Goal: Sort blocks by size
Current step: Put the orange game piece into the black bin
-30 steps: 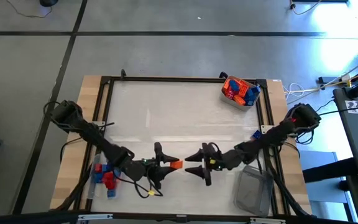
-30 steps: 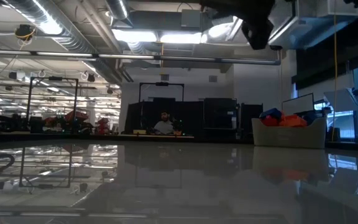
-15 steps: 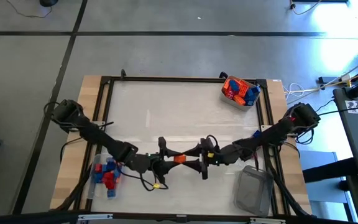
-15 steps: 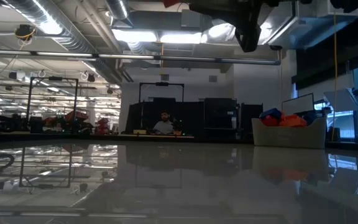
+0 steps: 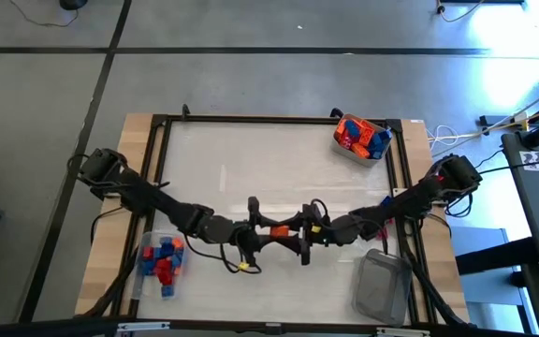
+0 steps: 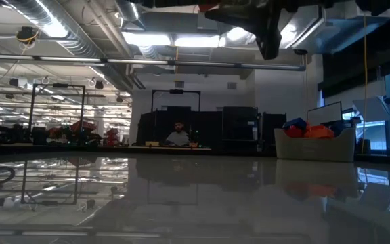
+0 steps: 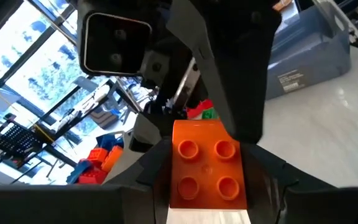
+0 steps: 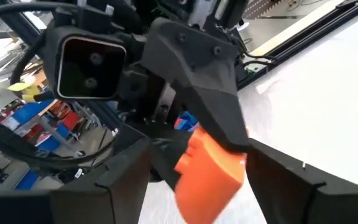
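Tools moved together, left tool (image 5: 268, 228) gripping orange block (image 5: 277, 229), between right tool's (image 5: 293, 233) spread fingers

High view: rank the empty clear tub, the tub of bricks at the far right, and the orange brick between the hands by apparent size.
1. Empty clear tub
2. Tub of bricks, not much smaller
3. Orange brick, clearly smallest
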Available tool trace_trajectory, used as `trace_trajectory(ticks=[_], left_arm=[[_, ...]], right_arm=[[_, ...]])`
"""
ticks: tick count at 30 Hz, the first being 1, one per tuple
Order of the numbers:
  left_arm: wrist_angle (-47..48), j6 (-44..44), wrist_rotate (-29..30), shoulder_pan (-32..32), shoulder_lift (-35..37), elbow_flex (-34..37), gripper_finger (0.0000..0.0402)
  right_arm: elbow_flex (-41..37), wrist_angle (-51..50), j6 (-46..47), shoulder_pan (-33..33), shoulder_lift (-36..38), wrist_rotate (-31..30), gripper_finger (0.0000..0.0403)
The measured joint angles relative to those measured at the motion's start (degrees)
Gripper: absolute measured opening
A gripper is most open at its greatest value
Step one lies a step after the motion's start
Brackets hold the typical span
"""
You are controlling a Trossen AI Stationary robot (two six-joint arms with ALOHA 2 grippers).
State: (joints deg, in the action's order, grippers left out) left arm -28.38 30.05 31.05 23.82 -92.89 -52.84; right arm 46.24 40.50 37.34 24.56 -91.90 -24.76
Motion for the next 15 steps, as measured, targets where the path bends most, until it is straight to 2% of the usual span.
trace_trajectory(ticks=[5, 13, 15], left_arm=[[-0.12, 0.23, -0.42, 0.14, 0.01, 0.0, 0.0137], [0.2, 0.67, -0.28, 0.49, 0.01, 0.02, 0.0137], [0.17, 0.57, -0.36, 0.52, 0.0, 0.02, 0.0138]], right_arm=[[0.0, 0.14, 0.22, -0.72, 0.0, -0.14, 0.0237], [0.04, 0.3, 0.57, -0.68, 0.0, 0.34, 0.0118], [0.04, 0.27, 0.36, -0.6, 0.0, 0.31, 0.0101]])
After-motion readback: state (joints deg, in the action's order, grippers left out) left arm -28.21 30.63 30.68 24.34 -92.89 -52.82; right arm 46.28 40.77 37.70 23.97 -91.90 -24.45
